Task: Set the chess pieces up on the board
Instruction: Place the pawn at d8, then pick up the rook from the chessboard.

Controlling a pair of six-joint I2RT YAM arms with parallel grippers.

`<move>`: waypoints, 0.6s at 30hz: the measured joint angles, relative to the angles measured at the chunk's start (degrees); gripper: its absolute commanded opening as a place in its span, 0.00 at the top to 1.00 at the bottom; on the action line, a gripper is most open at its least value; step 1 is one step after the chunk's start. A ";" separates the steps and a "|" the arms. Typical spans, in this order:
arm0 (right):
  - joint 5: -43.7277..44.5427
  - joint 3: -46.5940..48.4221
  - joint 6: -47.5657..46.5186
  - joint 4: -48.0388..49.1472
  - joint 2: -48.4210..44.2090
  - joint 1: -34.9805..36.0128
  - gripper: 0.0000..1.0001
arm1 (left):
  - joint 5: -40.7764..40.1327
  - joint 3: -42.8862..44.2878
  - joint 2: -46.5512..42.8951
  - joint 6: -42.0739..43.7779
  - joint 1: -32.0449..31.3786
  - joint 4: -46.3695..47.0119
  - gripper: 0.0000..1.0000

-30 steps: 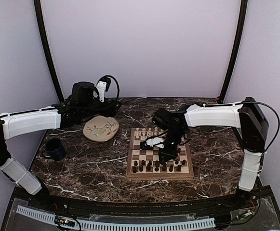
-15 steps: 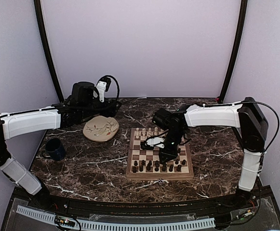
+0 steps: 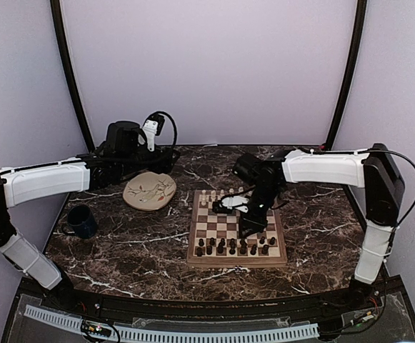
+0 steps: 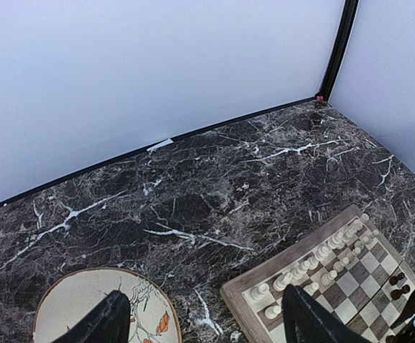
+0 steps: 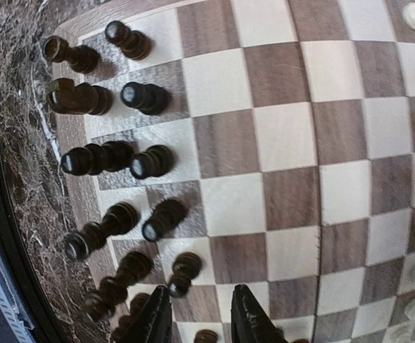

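Observation:
The board (image 3: 194,241) lies mid-table, right of centre. Dark chess pieces (image 3: 232,249) stand in two rows along its near edge and pale pieces (image 3: 214,194) along its far edge. My right gripper (image 3: 248,227) hangs over the board's right half. In the right wrist view it (image 5: 200,318) is open with the top of a dark piece between its fingers. A dark pawn (image 5: 182,271) stands just right of the left finger's tip, and several dark pieces (image 5: 96,158) fill the squares beside it. My left gripper (image 4: 207,325) is open and empty, high above the table between plate and board (image 4: 246,289).
A round cream plate (image 3: 150,191) lies left of the board, also in the left wrist view (image 4: 78,304). A dark blue mug (image 3: 82,220) stands further left near the table edge. The marble table ends at black rails and pale walls at the back.
My right arm has drawn up and slightly back over the board's right half, its elbow swinging right. The left arm has not moved.

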 measured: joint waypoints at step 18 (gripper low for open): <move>4.48 -5.64 1.09 2.16 -5.33 -9.14 0.68 | 0.44 0.02 0.33 0.00 0.00 -0.02 0.25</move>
